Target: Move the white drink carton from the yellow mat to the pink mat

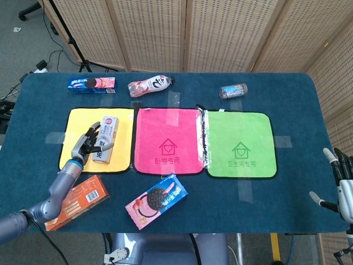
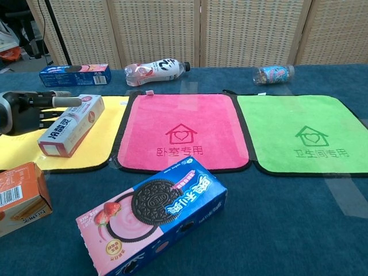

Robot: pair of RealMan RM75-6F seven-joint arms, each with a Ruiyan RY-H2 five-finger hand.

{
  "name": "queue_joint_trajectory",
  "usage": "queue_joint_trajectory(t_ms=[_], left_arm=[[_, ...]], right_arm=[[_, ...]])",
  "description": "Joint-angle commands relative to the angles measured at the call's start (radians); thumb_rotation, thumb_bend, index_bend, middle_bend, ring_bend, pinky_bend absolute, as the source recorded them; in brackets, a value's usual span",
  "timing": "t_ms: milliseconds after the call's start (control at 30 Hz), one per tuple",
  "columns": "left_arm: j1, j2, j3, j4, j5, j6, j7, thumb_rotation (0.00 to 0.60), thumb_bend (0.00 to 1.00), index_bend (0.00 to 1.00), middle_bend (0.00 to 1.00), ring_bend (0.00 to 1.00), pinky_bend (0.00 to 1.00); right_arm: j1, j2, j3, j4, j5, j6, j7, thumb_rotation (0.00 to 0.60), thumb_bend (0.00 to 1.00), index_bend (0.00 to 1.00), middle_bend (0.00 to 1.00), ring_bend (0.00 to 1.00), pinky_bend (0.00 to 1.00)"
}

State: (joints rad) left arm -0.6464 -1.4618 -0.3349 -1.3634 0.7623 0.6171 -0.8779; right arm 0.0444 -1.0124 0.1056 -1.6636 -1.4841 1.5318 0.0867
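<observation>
White drink carton (image 1: 105,138) lay flat on the yellow mat (image 1: 77,122), long axis slanted, far end tipped toward the pink mat (image 1: 168,141). Left hand (image 1: 86,144) was on the carton's left side, fingers (image 2: 54,101) stretched out along it and touching; chest view showed them against its upper edge, but whether the thumb had closed underneath couldn't be made out, so real grip unclear. Carton was wholly on yellow, not crossing the black border onto pink. Pink mat sat just beside yellow, the green mat (image 1: 240,144) just beside pink. Right hand (image 1: 342,186) was at the far right edge of the counter (image 1: 287,99), well apart from everything, fingers spread, holding nothing. Elsewhere: orange box (image 1: 75,201) near the left arm, Oreo box (image 1: 157,200) in front of the pink mat, blue cookie box (image 1: 91,84) and a pink-labelled bottle (image 1: 150,86) behind the mats, small bottle (image 1: 233,91) behind green.
</observation>
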Motion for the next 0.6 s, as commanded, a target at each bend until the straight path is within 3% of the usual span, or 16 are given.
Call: queue_joint_trajectory(t_ms=[33,600], left_arm=[[-0.029,-0.031,-0.007,-0.025,-0.04,0.026,0.064,0.6,0.05,0.0,0.0,0.0,0.0],[-0.132,-0.198,-0.076,-0.073,-0.172,0.151,0.312,0.6,0.05,0.0,0.0,0.0,0.0]], right_arm=[[0.0,0.001,0.0,0.0,0.0,0.0,0.003,0.6,0.0,0.0,0.0,0.0,0.0],[0.003,0.009,0.004,0.006,0.014,-0.012,0.026,0.6,0.0,0.0,0.0,0.0,0.0]])
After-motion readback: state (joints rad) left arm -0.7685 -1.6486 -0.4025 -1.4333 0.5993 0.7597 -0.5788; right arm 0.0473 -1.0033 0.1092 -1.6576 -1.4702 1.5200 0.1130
